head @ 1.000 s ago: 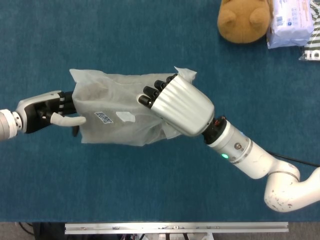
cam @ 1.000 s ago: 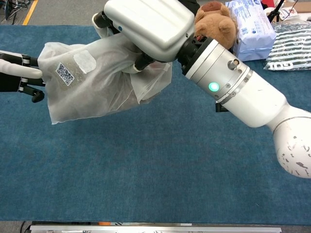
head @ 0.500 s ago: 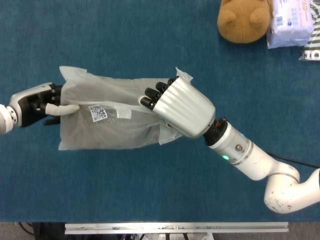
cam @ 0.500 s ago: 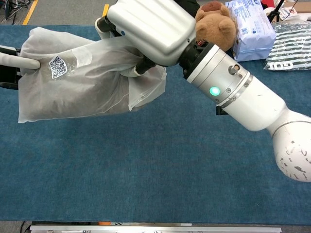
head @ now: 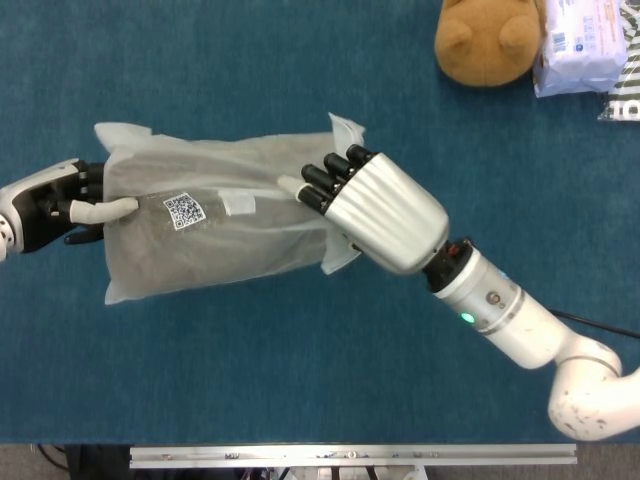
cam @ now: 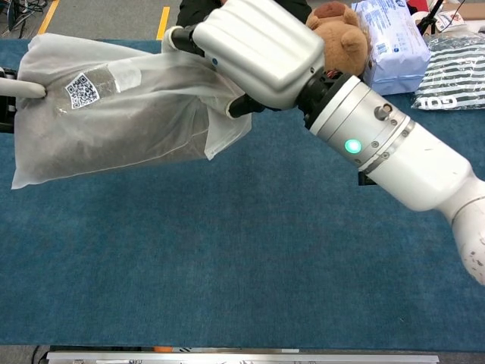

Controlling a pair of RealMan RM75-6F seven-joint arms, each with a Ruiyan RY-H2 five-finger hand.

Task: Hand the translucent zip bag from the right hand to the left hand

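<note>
Slid further toward the left edge of the table over the last second: translucent zip bag point(head: 210, 225), drawn out longer and flatter than a second ago, with its QR label point(head: 183, 210) carried along leftward. Pulled back with it: left hand point(head: 55, 205), now nearly at the left border of the head view, thumb laid across the front of the bag's left end and dark fingers behind, so pinching that end. Shifted slightly down and right in the same span: right hand point(head: 385, 215), its dark fingers still curled over the bag's right end near the crumpled top corner. In the chest view, only a pale thumb tip of the left hand point(cam: 19, 89) visible at the frame edge, pressed on the bag point(cam: 114, 114) just beside the label; right hand point(cam: 258, 45) closed on the upper right part of the bag, though whether firmly clamped or loosening could not be told.

Held off the blue table point(head: 300, 380) throughout, stretched taut between both hands above its left-centre. Judged as mid-transfer: receiving grip apparently secured, release by the giving hand not yet done.

Left untouched at the far right corner: brown teddy bear point(head: 490, 40), white tissue pack point(head: 580, 45), striped packet point(cam: 455, 72).
</note>
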